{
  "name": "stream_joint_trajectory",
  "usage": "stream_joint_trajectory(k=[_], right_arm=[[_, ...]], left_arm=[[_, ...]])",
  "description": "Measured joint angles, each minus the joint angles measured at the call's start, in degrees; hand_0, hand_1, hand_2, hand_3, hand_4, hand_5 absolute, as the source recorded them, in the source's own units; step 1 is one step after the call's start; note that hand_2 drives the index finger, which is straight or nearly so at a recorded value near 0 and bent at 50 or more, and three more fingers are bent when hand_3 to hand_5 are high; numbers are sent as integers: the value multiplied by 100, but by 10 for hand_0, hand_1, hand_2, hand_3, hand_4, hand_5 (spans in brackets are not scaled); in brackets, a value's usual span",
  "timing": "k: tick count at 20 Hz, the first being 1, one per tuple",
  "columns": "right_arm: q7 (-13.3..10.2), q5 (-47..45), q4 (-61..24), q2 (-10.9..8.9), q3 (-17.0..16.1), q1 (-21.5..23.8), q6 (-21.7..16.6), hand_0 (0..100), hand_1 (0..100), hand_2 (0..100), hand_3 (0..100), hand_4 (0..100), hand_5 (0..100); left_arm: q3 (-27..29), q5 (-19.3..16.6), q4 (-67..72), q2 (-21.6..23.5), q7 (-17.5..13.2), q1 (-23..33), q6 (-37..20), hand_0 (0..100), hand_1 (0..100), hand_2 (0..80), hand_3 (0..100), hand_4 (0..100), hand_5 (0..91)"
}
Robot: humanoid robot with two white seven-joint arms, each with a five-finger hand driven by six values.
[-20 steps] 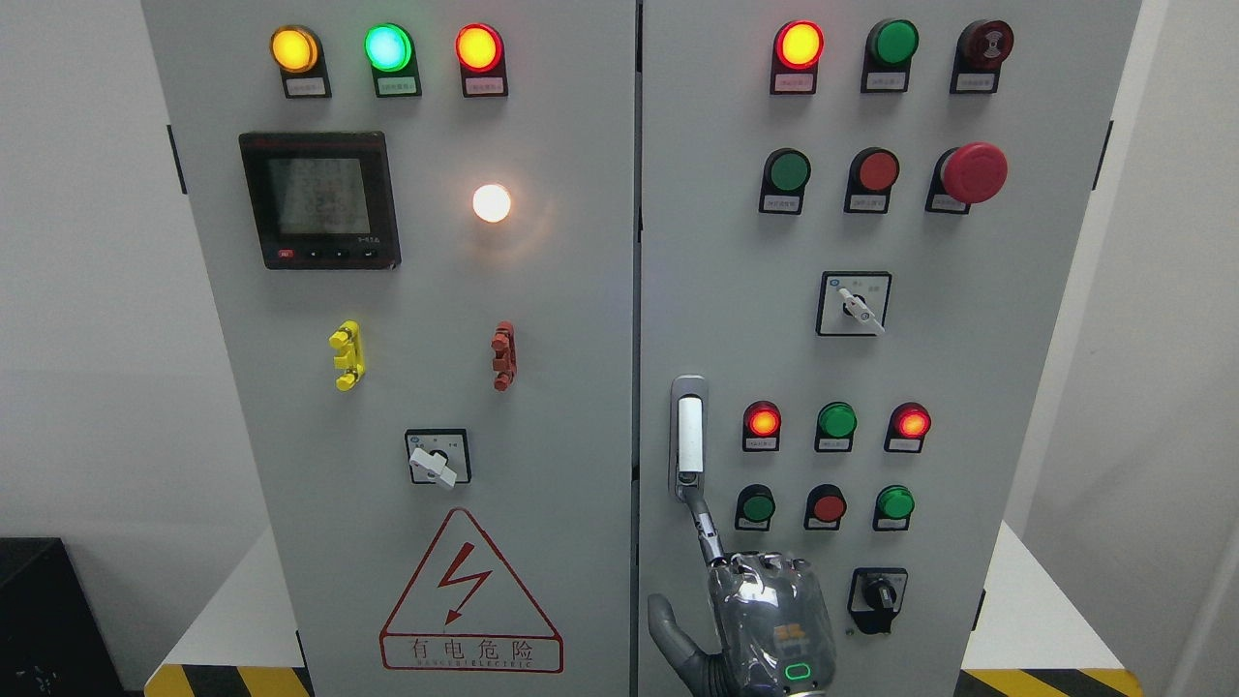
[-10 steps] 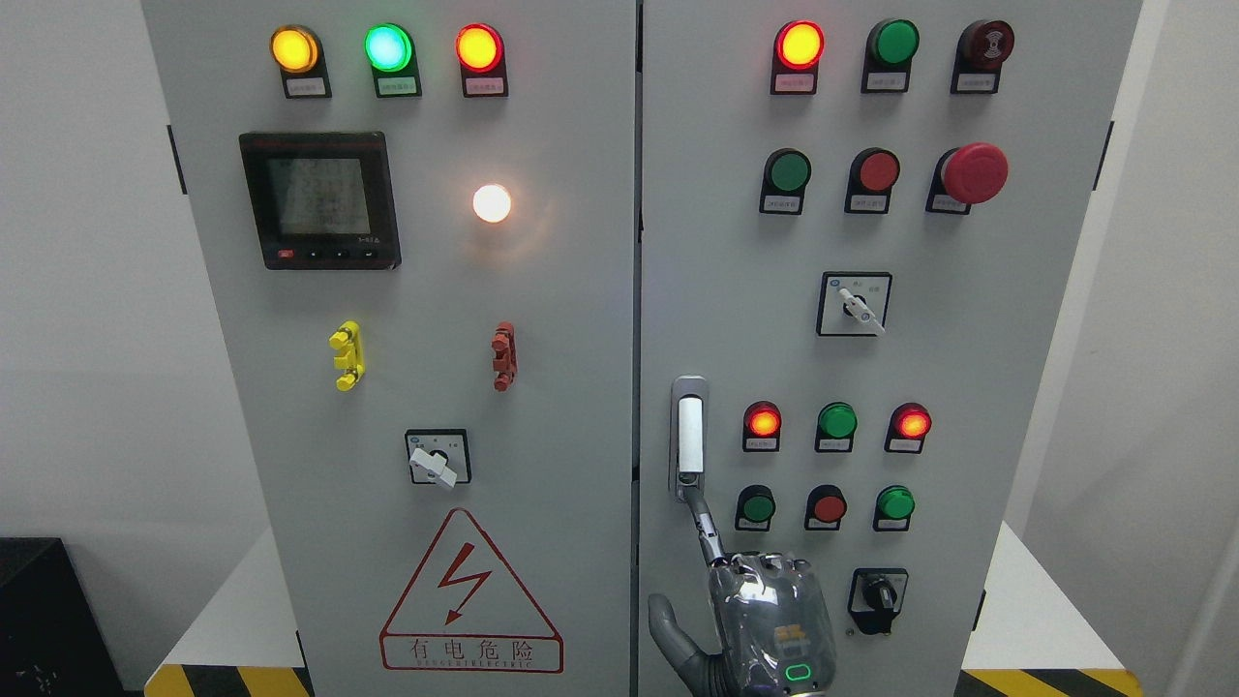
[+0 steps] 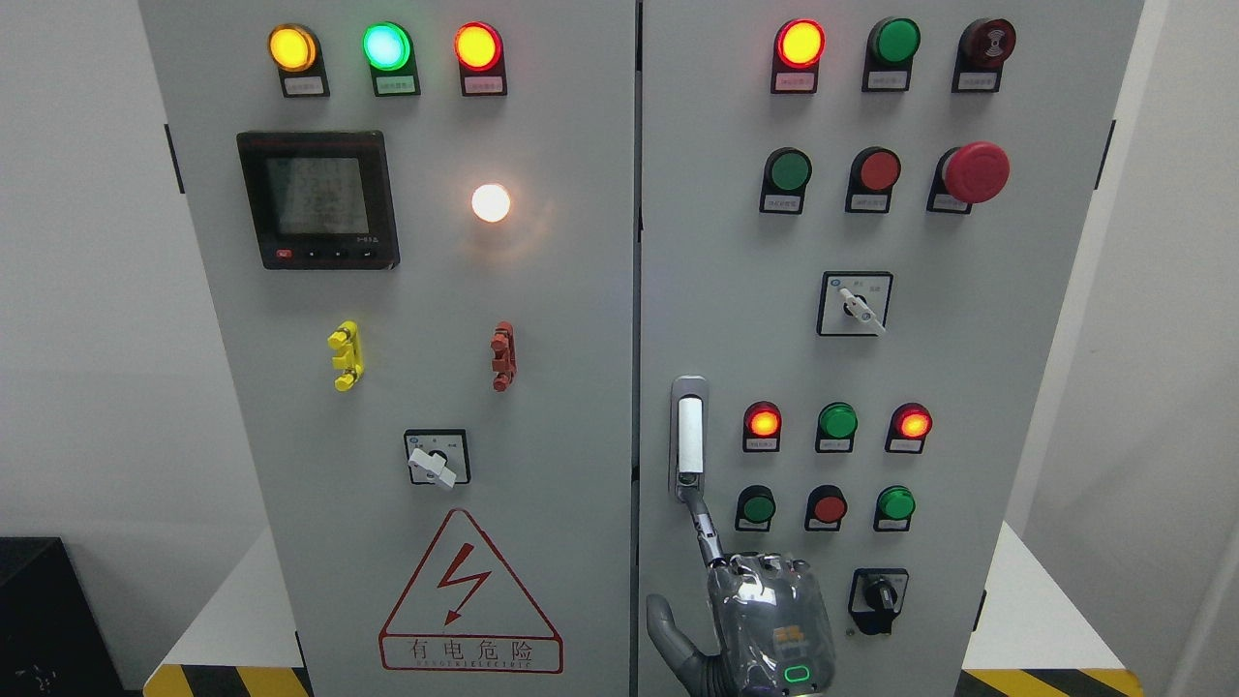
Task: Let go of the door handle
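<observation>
The door handle [image 3: 689, 438] is a silver upright lever in a recessed plate on the left edge of the grey cabinet's right door [image 3: 968, 387]. My right hand [image 3: 767, 620] comes up from the bottom edge just below it. Its index finger [image 3: 705, 528] is stretched out, with the tip touching the lower end of the handle plate. The other fingers are curled into the palm and the thumb [image 3: 668, 629] sticks out to the left. Nothing is grasped. Both doors look closed along the centre seam.
The right door carries lit lamps, push buttons, a red mushroom stop button [image 3: 976, 172] and a black rotary switch [image 3: 879, 595] right of my hand. On the left door are a meter [image 3: 318, 198], a selector switch [image 3: 436, 459] and a warning triangle [image 3: 470, 595].
</observation>
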Motion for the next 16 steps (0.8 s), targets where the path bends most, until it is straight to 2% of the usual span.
stream_joint_trajectory(k=[10, 12, 14, 16], right_arm=[[-17, -19, -177, -1, 19, 34, -39, 434, 289, 0, 1000, 990, 987], [-72, -26, -206, -2, 21, 36, -45, 440, 290, 90, 1000, 912, 985], [-149, -34, -239, -2, 22, 38, -45, 457, 293, 228, 998, 899, 982], [-192, -48, -282, -2, 20, 39, -46, 489, 290, 315, 991, 897, 980]], left_arm=[[0, 0, 0, 0, -6, 0, -6, 0, 0, 23, 86, 13, 0], [0, 0, 0, 0, -6, 0, 4, 0, 0, 23, 86, 12, 0], [0, 0, 0, 0, -7, 0, 8, 0, 0, 24, 86, 12, 0], [0, 0, 0, 0, -8, 0, 10, 0, 0, 24, 87, 13, 0]])
